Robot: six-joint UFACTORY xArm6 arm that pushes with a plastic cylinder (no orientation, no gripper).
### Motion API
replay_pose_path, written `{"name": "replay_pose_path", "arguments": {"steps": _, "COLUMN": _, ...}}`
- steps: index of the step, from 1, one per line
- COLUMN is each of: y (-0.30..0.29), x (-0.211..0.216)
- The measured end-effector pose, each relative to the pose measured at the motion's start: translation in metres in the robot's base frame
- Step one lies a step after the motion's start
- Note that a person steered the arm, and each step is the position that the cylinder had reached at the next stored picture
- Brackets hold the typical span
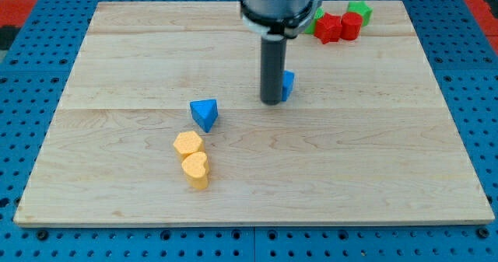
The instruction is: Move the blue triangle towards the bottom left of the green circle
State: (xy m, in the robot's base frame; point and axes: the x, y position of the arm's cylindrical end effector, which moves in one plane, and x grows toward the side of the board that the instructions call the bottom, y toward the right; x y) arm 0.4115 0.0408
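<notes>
A blue triangle (204,113) lies left of the board's middle. My tip (271,101) rests on the board to its right, about a block's width or more away. A second blue block (288,85) sits right behind the rod, mostly hidden by it, shape unclear. A green block (359,12) sits at the view's top right; another green block (314,18) peeks out beside the arm, mostly hidden, so I cannot tell which is the circle.
Two red blocks (328,28) (350,26) sit together between the green blocks at the top right. A yellow hexagon-like block (187,144) and a yellow heart (195,169) lie just below the blue triangle. The wooden board (117,44) rests on a blue pegboard.
</notes>
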Motion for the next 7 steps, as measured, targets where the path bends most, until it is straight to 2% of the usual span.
{"name": "replay_pose_path", "arguments": {"steps": 2, "y": 0.067, "x": -0.054}}
{"name": "replay_pose_path", "arguments": {"steps": 3, "y": 0.054, "x": -0.056}}
{"name": "replay_pose_path", "arguments": {"steps": 4, "y": 0.036, "x": 0.005}}
{"name": "replay_pose_path", "arguments": {"steps": 5, "y": 0.023, "x": 0.107}}
{"name": "replay_pose_path", "arguments": {"steps": 6, "y": -0.023, "x": 0.193}}
{"name": "replay_pose_path", "arguments": {"steps": 7, "y": -0.096, "x": 0.164}}
